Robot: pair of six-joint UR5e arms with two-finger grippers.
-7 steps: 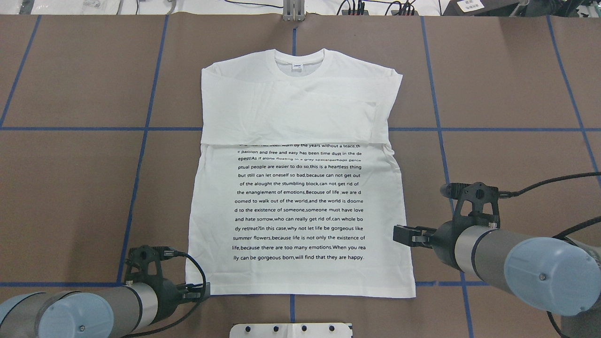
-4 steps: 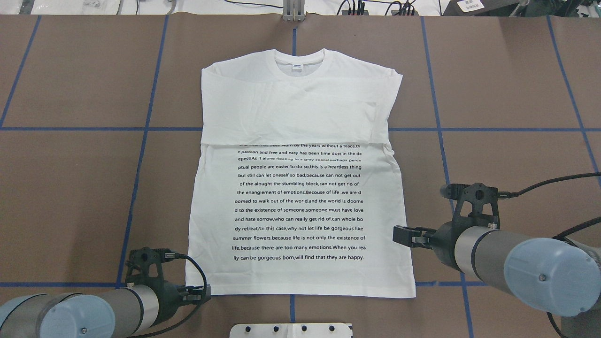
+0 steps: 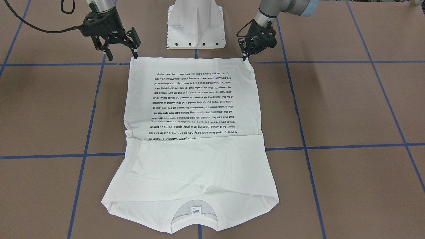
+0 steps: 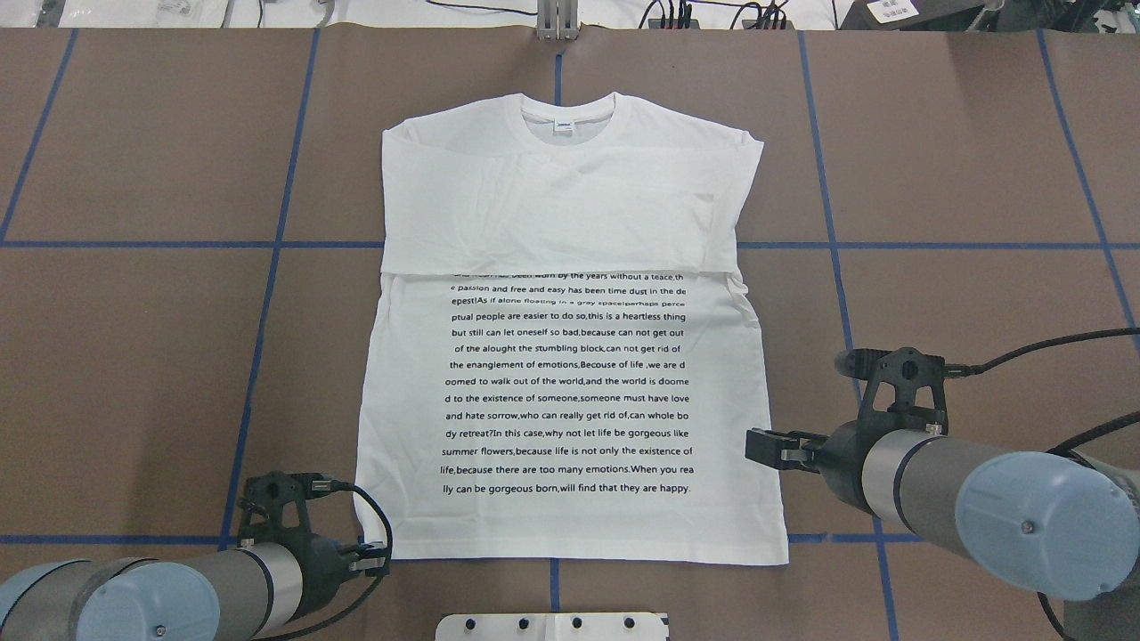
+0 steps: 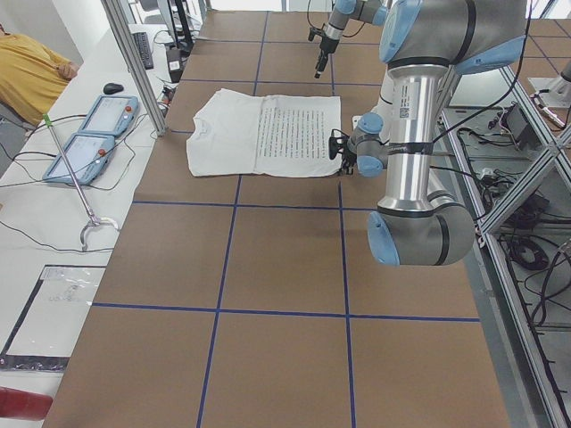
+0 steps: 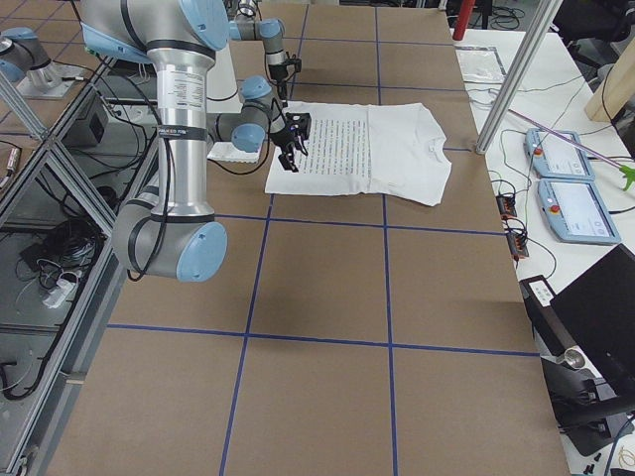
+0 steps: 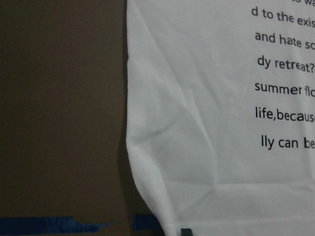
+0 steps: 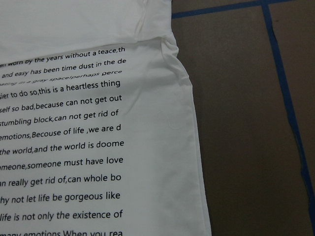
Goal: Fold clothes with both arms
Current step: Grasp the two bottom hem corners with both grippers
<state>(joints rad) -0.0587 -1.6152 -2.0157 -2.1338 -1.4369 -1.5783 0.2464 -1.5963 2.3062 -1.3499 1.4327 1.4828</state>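
Note:
The clothes are one white T-shirt (image 4: 570, 205) lying flat, printed side up, collar far from me, with the sleeves folded across the chest (image 3: 199, 159). My left gripper (image 4: 381, 559) sits at the near left hem corner. Its fingers (image 3: 245, 57) look closed on that corner, which curls inward in the left wrist view (image 7: 147, 187). My right gripper (image 3: 121, 53) stands open with spread fingers beside the near right hem corner. It holds nothing, and in the overhead view it hangs over the shirt's right edge (image 4: 764, 447).
The white pedestal base (image 3: 196, 25) stands just behind the hem, between the arms. Blue tape lines (image 4: 267, 267) grid the brown table. Teach pendants (image 5: 89, 138) and a person's yellow sleeve (image 5: 31, 67) are beyond the far table edge.
My left gripper has shifted slightly back toward me, and the shirt's near left hem corner has drawn in from square to slanted. The right arm has not moved.

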